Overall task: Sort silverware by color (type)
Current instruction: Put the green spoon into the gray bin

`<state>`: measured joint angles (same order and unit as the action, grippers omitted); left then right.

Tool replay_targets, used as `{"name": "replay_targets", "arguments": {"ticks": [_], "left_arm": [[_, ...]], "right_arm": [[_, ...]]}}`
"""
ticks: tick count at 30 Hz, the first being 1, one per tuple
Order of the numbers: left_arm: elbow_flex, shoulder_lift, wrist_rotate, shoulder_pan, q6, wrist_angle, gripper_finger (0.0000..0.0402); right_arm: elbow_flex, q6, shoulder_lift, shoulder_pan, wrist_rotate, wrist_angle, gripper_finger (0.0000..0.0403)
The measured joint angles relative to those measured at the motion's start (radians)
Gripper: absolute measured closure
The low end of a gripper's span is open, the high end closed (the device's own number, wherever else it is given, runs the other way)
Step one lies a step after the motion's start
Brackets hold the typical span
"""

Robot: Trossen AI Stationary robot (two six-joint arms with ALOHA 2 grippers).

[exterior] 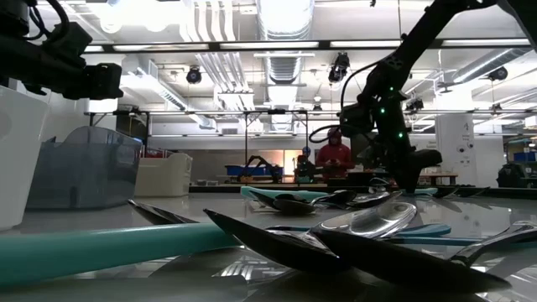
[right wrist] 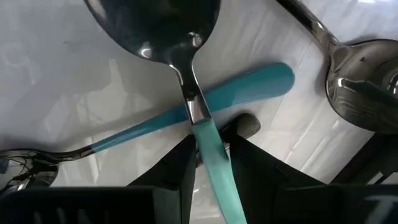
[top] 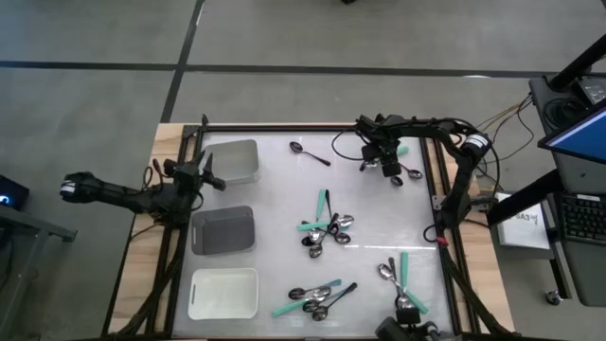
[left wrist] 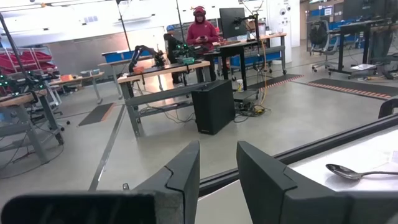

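Observation:
My right gripper (top: pixel 386 163) (right wrist: pixel 213 148) points down at the table's far right and is part open around a teal-handled spoon (right wrist: pixel 186 68) with a shiny bowl. That spoon crosses over a second teal-handled spoon (right wrist: pixel 255 84) (top: pixel 401 150). An all-silver spoon (right wrist: pixel 360 87) (top: pixel 414 175) lies beside them. My left gripper (top: pixel 206 176) (left wrist: pixel 217 180) waits level at the table's left, near the trays, open with nothing between its fingers. More spoons lie in heaps at mid table (top: pixel 327 227), at the near edge (top: pixel 317 298) and at the near right (top: pixel 402 279). One black-handled spoon (top: pixel 310 153) lies alone at the far side. My right gripper has the teal handle (right wrist: pixel 210 140) between its two part-open fingers, just behind where it joins the metal neck. The fingers come steeply from above and lie across the handle. The spoon lies over the second teal spoon; whether it is lifted clear I cannot tell.
Three trays stand in a row on the left: a clear grey one (top: pixel 237 161) at the far side, a dark grey one (top: pixel 222 230) in the middle, a white one (top: pixel 222 292) near. A raised frame (top: pixel 312 128) rims the table. A person stands in the room beyond (left wrist: pixel 200 28).

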<state>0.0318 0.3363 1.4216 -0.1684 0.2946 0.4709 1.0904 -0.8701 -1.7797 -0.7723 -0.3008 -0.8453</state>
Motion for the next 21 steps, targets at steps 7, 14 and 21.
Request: {"name": "replay_targets", "arguments": {"ticks": [7,14,21], "left_arm": [[0.0,0.0,0.0,0.0,0.0,0.0,0.0312],[0.0,0.0,0.0,0.0,0.0,0.0,0.0312],[0.0,0.0,0.0,0.0,0.0,0.0,0.0312]], "right_arm": [[-0.002,0.046,0.005,0.0,-0.014,0.001,0.0338],[-0.005,0.097,0.033,-0.001,-0.015,0.003,0.037],[-0.006,0.176,0.062,-0.001,-0.02,-0.063,0.037]]}}
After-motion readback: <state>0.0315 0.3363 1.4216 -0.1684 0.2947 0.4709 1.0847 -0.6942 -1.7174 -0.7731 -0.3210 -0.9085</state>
